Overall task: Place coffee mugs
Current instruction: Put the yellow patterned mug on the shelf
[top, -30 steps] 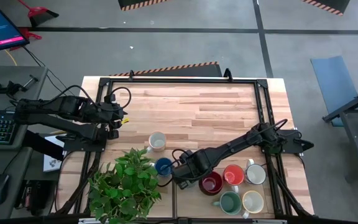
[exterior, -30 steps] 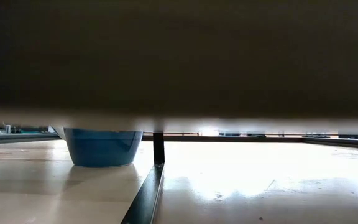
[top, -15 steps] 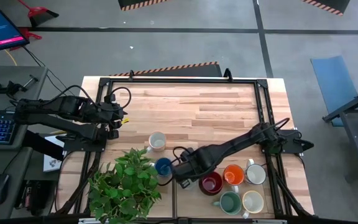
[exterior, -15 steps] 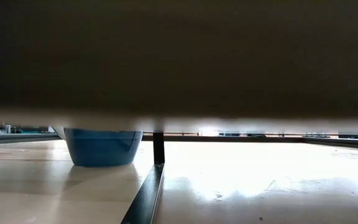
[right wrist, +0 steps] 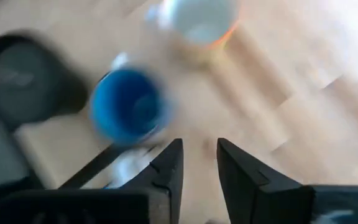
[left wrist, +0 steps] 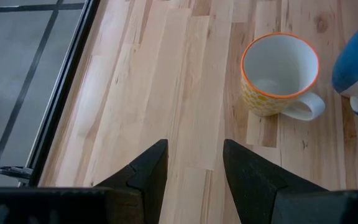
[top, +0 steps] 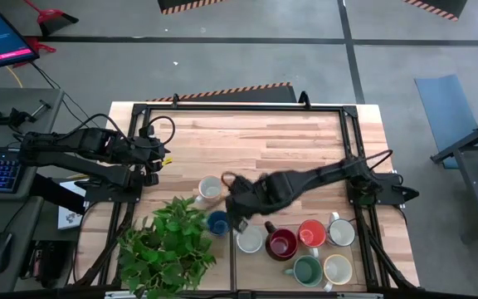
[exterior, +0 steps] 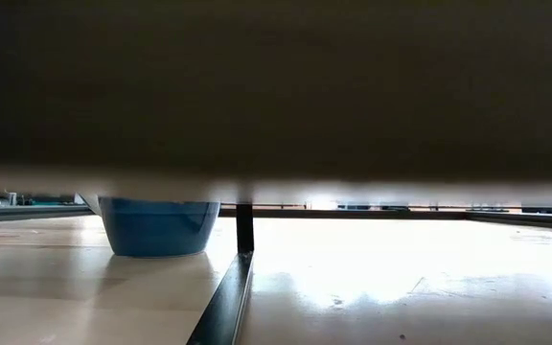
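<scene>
From my low camera, a broad dark mass fills the upper half and blocks most of what I can see. Beneath it a blue mug sits on the pale wooden counter. Just beside it a dark rail runs across the counter toward me from a short dark post.

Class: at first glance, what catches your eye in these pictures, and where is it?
A leafy green potted plant fills the table's near-left corner. Bright ceramic mugs cluster along the near edge to its right, among them a dark red mug and an orange mug. The right gripper hangs empty, jaws apart, above a round blue mug.
</scene>
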Robot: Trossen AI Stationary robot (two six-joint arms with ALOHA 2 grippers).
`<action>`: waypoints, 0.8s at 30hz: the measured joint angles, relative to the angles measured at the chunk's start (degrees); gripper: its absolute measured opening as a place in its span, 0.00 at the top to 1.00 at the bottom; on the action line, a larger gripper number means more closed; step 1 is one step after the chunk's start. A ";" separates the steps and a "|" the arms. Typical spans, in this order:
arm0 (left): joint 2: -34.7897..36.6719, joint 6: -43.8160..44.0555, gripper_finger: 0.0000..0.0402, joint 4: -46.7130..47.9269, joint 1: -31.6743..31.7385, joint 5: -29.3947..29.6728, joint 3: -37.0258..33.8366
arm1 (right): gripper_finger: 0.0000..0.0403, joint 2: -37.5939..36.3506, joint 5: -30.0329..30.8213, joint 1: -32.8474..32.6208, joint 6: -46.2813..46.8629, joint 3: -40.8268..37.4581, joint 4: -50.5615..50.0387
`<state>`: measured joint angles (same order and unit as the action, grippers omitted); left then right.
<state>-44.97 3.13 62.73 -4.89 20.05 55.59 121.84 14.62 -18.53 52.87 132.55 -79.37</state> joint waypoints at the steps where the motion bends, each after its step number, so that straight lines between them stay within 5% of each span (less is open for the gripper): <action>1: 0.00 0.75 0.64 -0.06 0.01 0.01 0.00 | 0.81 0.00 2.10 1.19 -0.55 0.00 -0.63; 6: 0.00 7.04 0.64 -0.02 0.01 1.42 0.00 | 0.81 -1.47 19.75 7.25 -5.54 0.34 -11.38; 12: -1.77 22.63 0.64 -0.58 0.03 3.58 0.02 | 0.81 -11.20 28.19 16.71 -21.07 -2.68 -10.42; 20: -12.20 26.86 0.64 -8.14 0.81 3.48 0.02 | 0.81 -30.16 26.47 29.46 -24.75 -18.85 -9.13; 24: -17.20 26.21 0.64 -12.58 4.07 -0.80 0.02 | 0.81 -40.47 18.53 34.45 -25.52 -33.40 -2.17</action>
<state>-62.17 29.35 50.15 -0.82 19.26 55.61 81.37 33.15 15.91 27.35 99.15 -81.54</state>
